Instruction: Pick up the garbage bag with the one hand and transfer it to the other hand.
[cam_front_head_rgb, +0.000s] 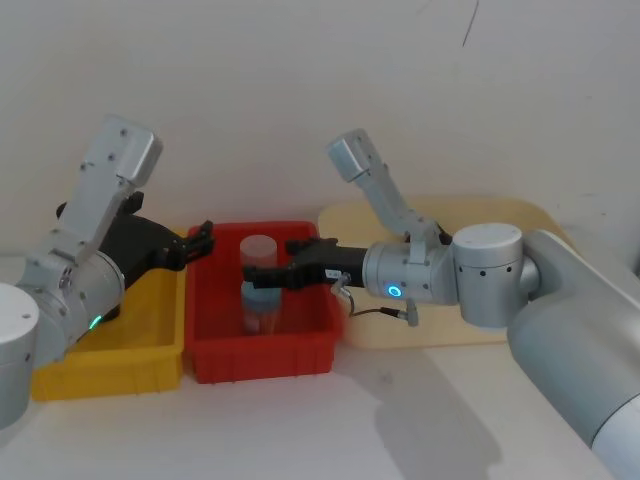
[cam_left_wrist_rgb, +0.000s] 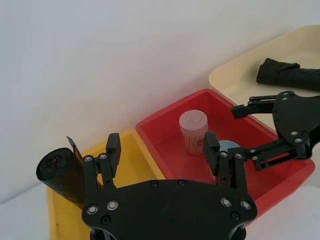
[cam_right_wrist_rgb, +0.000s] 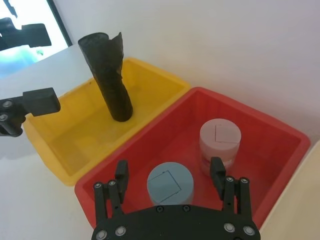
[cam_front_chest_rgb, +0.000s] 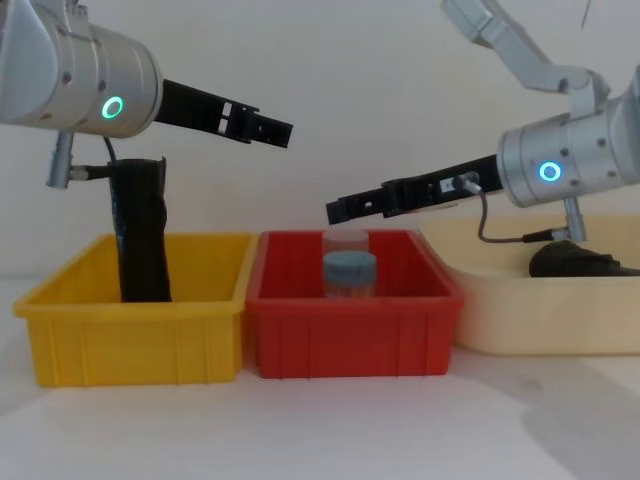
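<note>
Three trays stand side by side on the white desk (cam_front_chest_rgb: 330, 430): a yellow plastic bin (cam_front_chest_rgb: 130, 325) at the left of the chest view, a red plastic bin (cam_front_chest_rgb: 350, 330) in the centre, and a shallow cream tray (cam_front_chest_rgb: 540, 315) at the right.

The garbage bag (cam_left_wrist_rgb: 290, 75), a thick wrinkled matte black plastic roll, lies on its side in the cream tray, at the upper right of the left wrist view; in the chest view it shows as a dark hump (cam_front_chest_rgb: 578, 262) behind the tray wall at the right edge. No tool touches it.

A slimmer black roll with a flared ragged top (cam_front_chest_rgb: 140, 235) stands upright in the yellow bin, at the left of the chest view.

In the red bin stand a pale pink cylindrical container (cam_right_wrist_rgb: 220, 140) and a grey-blue cylindrical container (cam_right_wrist_rgb: 170, 184), just beside each other.

The left tool (cam_front_chest_rgb: 262, 127), black and two-fingered, on the silver arm with the green glowing ring, hangs in the air in the upper left of the chest view, above the boundary between yellow and red bins; its fingers (cam_left_wrist_rgb: 111, 150) stand apart and hold nothing.

The right tool (cam_front_head_rgb: 268, 262), long and black, on the silver arm with the blue glowing ring, reaches over the red bin at the centre of the head view, above the two containers; its fingers (cam_right_wrist_rgb: 218, 170) stand apart and hold nothing.
</note>
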